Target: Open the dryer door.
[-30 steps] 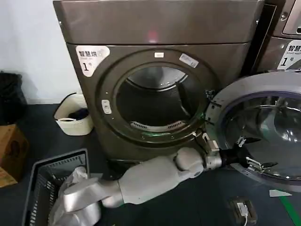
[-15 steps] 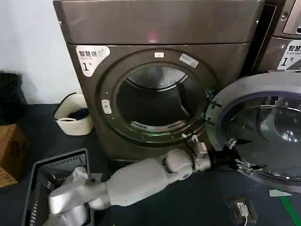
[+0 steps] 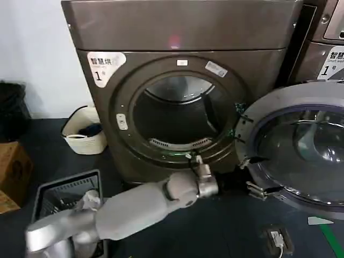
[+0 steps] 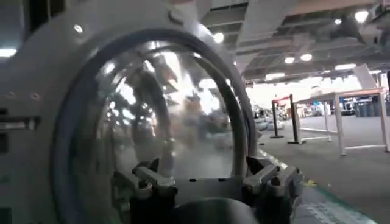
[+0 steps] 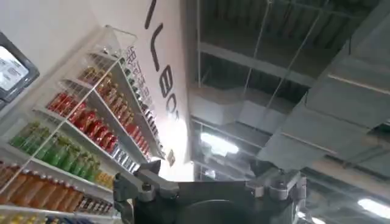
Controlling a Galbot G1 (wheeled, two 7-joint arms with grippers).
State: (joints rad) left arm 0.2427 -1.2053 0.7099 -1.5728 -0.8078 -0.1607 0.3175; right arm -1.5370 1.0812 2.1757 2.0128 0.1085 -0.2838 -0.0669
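dryer door [image 3: 301, 156] swung wide open, left gripper [image 3: 252, 174] at its lower edge

the grey inner face and glass porthole face outward to the right of the dryer [image 3: 177, 80]; the gripper's fingers sit spread. a white basket [image 3: 85, 138] stands by the wall.

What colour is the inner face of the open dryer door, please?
Light grey, ringing dark tinted glass on the dryer door; the head view shows it best.
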